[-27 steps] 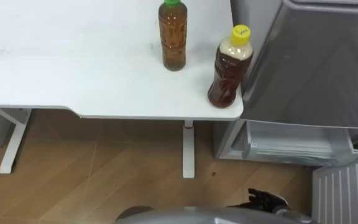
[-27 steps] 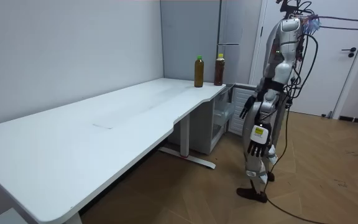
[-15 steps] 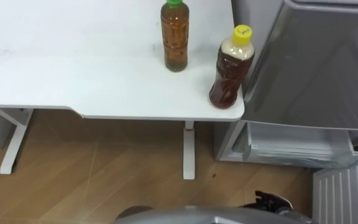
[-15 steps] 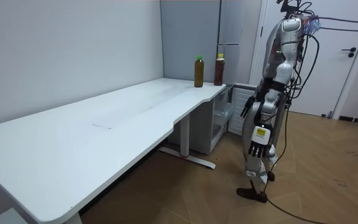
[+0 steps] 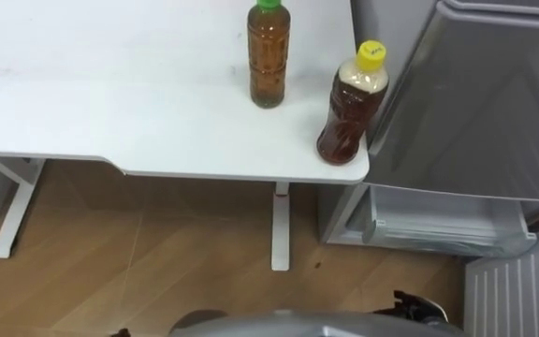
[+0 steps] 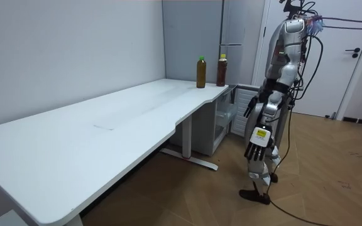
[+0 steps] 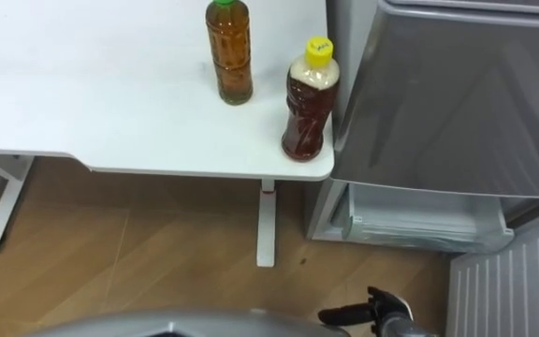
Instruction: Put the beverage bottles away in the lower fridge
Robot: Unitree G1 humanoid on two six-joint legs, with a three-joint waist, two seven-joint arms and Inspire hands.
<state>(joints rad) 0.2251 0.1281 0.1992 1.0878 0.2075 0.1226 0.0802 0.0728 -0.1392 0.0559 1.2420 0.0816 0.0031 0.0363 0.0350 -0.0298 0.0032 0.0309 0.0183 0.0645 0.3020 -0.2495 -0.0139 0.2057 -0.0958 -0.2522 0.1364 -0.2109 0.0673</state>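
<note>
Two upright on table [image 5: 110,122] | green-capped bottle [image 5: 268,56] | yellow-capped bottle [image 5: 349,108] | print illegible

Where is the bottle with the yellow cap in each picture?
Left eye view: the yellow-capped bottle stands on the table's right corner, beside the fridge.
Right eye view: the bottle on the same corner, top middle.
Room view: the bottle at the table's far end.
Shared landmark: the green-capped bottle left of it.
</note>
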